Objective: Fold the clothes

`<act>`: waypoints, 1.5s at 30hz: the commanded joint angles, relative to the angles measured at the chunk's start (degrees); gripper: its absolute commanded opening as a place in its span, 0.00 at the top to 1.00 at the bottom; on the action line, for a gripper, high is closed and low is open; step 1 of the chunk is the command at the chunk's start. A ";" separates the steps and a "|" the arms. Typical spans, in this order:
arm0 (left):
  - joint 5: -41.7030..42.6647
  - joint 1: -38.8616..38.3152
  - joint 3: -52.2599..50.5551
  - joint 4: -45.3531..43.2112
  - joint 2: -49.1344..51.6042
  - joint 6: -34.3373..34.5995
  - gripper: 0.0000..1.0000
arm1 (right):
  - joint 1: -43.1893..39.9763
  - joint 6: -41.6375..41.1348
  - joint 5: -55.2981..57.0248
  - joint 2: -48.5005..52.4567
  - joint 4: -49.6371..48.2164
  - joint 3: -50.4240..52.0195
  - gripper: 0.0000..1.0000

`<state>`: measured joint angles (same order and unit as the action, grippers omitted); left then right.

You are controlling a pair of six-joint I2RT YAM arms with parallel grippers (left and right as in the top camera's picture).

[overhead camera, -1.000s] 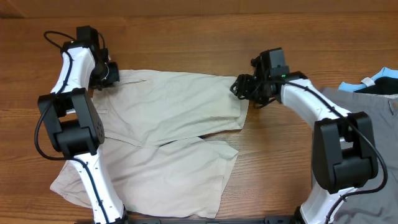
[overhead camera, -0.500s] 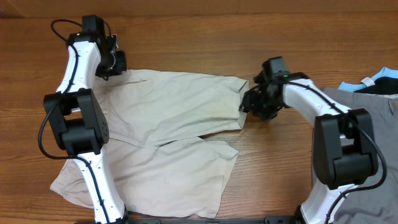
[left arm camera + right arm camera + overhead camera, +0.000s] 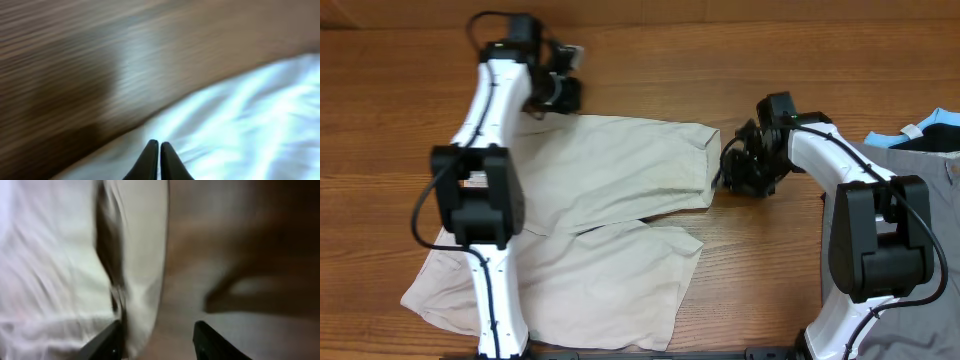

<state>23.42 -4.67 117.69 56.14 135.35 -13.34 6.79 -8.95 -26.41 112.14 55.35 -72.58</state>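
The clothes, a pair of beige shorts, lie spread flat on the wooden table, with the waistband to the left and the leg hems to the right. My left gripper is at the far edge of the shorts. In the left wrist view it is shut over the pale cloth, with nothing visible between the tips. My right gripper is at the hem of the upper leg. In the right wrist view it is open, and the hem edge lies just inside its left finger.
A grey garment lies at the right edge of the table. A black and light-blue garment sits behind it. Bare wood shows in front of the right arm and along the far side.
My left gripper has swung right along the far edge of the shorts, away from the waistband corner. My right gripper has shifted nearer along the hem, and its jaws have narrowed.
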 commanded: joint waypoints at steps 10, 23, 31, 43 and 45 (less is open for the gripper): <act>3.21 -8.17 1.60 1.27 0.79 -7.89 0.84 | 1.44 13.75 -9.77 0.44 1.79 -0.72 0.45; 2.08 -10.54 1.57 0.90 3.69 -7.85 0.82 | 6.10 13.68 -11.61 0.50 -1.51 0.74 0.46; 2.05 -10.75 1.57 0.90 3.85 -7.87 0.80 | 10.62 13.18 -5.57 0.50 -0.33 0.72 0.84; 1.44 -10.73 1.57 0.66 3.85 -7.87 0.78 | 5.95 10.23 7.32 -2.86 6.60 0.72 0.96; 1.44 -10.73 1.57 0.55 3.85 -7.87 0.78 | 5.60 10.25 7.91 -2.86 8.13 0.72 0.96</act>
<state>25.04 -15.03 117.82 57.01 138.89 -19.94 12.93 1.54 -22.50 111.68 62.85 -72.20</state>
